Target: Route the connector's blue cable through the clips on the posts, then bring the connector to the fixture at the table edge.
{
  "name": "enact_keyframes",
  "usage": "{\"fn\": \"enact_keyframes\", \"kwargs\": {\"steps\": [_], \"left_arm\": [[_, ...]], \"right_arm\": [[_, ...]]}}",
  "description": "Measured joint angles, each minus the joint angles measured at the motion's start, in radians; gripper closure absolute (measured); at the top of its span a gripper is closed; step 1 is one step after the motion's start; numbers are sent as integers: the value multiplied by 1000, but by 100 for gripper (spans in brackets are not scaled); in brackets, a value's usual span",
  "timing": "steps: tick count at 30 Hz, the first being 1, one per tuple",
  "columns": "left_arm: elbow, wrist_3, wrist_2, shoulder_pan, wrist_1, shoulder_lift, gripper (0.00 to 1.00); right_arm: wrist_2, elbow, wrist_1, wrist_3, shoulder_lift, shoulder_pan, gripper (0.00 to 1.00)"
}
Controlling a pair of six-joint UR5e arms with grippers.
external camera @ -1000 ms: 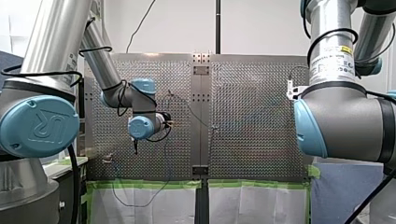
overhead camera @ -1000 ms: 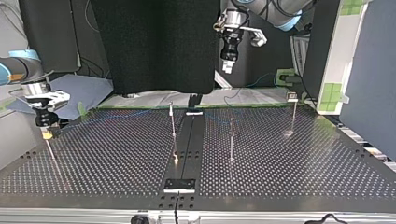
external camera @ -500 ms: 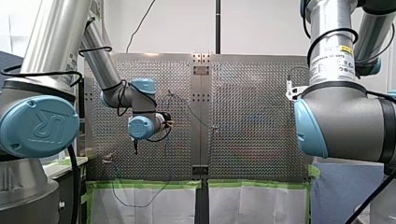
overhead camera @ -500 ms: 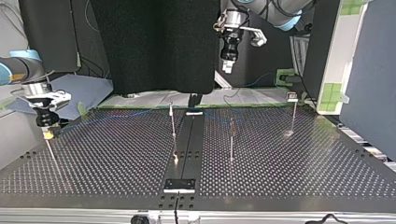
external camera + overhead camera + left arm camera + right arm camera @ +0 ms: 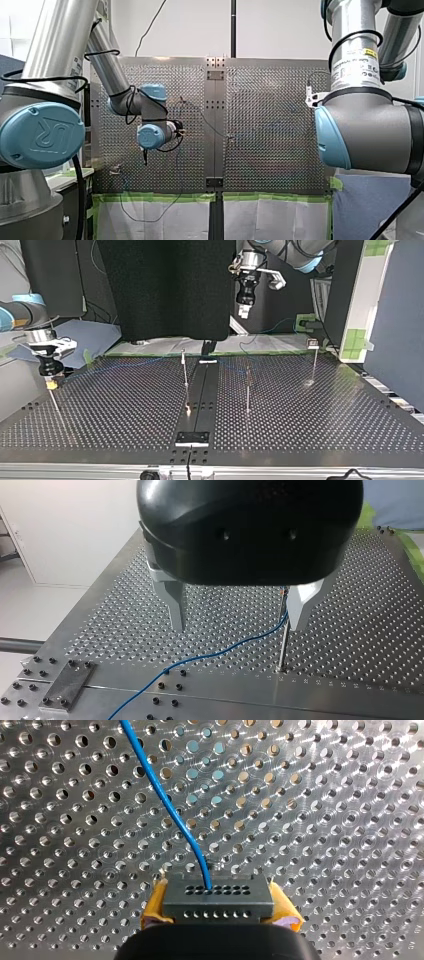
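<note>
Rigid, probably light connector (image 5: 216,901) clamped by its sides in my right jaws; blue cable (image 5: 164,800) likely limp; my left jaws apart.

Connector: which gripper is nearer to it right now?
Right. My right gripper is shut on the connector, yellow pads on both sides; my left gripper hangs open far across the table.

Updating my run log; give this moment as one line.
left gripper: open, over blue cable, post by one finger | right gripper: shut on connector, yellow pads
</note>
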Motion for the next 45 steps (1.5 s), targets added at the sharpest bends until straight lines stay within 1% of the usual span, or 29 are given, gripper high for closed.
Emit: {"fn": "enact_keyframes", "kwargs": {"steps": [1, 2, 3, 4, 5, 6, 10, 11, 15, 16, 18, 19, 45], "left_arm": [[0, 0, 0, 0, 0, 0, 0], [0, 0, 0, 0, 0, 0, 0], [0, 0, 0, 0, 0, -1, 0], [0, 0, 0, 0, 0, -1, 0], [0, 0, 0, 0, 0, -1, 0], [0, 0, 0, 0, 0, -1, 0], [0, 0, 0, 0, 0, -1, 0], [0, 0, 0, 0, 0, -1, 0], [0, 0, 0, 0, 0, -1, 0], [0, 0, 0, 0, 0, 0, 0], [0, 0, 0, 0, 0, 0, 0], [0, 0, 0, 0, 0, 0, 0], [0, 0, 0, 0, 0, -1, 0]], "right_arm": [[0, 0, 1, 1, 0, 0, 18], [0, 0, 1, 1, 0, 0, 15], [0, -1, 0, 1, 0, 0, 15], [-11, -1, -5, -2, 0, 0, 15], [-28, -1, -12, -5, 0, 0, 11], [-37, -1, -16, -6, 0, 0, 11], [-39, -1, -17, -7, -1, 1, 11], [-39, -1, -17, -7, -1, 1, 7], [-39, -1, -17, -7, -2, 2, 7], [-39, -1, -17, -7, -2, 2, 4], [-39, -1, -17, -7, -2, 3, 4], [-39, -1, -17, -7, -2, 3, 1], [-39, -1, -17, -7, -1, 3, 1]]}}
